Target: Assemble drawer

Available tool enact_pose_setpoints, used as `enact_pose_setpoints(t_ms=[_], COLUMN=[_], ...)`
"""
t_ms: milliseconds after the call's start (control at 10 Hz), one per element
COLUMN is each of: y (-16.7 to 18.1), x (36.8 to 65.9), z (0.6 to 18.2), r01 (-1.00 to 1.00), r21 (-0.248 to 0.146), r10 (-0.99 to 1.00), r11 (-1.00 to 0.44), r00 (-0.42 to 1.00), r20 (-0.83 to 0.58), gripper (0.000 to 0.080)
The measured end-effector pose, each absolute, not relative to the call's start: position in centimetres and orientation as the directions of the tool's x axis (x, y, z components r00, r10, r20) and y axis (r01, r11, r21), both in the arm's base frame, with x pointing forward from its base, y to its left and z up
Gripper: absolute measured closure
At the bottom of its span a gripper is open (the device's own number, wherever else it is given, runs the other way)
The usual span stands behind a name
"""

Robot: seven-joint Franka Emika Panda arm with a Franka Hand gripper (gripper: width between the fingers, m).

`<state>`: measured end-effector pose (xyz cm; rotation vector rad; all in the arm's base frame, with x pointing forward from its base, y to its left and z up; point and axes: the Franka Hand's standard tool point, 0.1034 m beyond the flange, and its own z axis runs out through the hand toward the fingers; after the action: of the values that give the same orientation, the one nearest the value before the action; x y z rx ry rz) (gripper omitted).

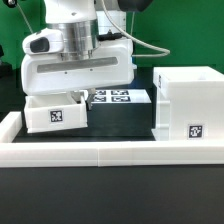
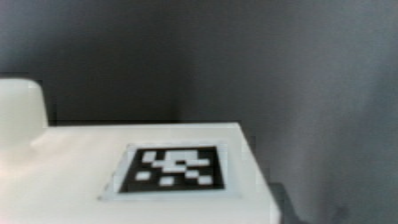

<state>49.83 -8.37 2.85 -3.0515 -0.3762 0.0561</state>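
Note:
The large hollow white drawer box (image 1: 190, 105) stands at the exterior view's right, with a tag on its front. A small white tray (image 1: 55, 116) with a tag stands at the exterior view's left. My gripper (image 1: 76, 97) is at that tray's right end, and one finger shows outside the tray's right wall. In the wrist view the tray's white face with its tag (image 2: 175, 168) fills the lower part, and a rounded white knob (image 2: 18, 112) shows at one side. The jaws are nearly shut on the tray's wall. I cannot make out a second tray.
The marker board (image 1: 120, 98) lies between the tray and the box. The low white wall (image 1: 110, 152) runs along the table's front edge. A cable loops behind the arm.

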Motion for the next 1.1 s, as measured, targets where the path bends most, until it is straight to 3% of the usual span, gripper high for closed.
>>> enact_pose_setpoints(t_ms=[400,800,1100], y=[-7.74,-8.33,-7.98], x=[50.09,49.99,50.47], z=[2.88,2.83,2.89], r01=[0.603,0.759,0.925], r21=[-0.065,-0.061,-0.040], r10=[0.605,0.761,0.926], r11=[-0.795,-0.648,-0.378], r00=[0.796,0.649,0.378], r20=[-0.017,-0.013,-0.016], gripper=[0.0757,0.0757,0.0757])
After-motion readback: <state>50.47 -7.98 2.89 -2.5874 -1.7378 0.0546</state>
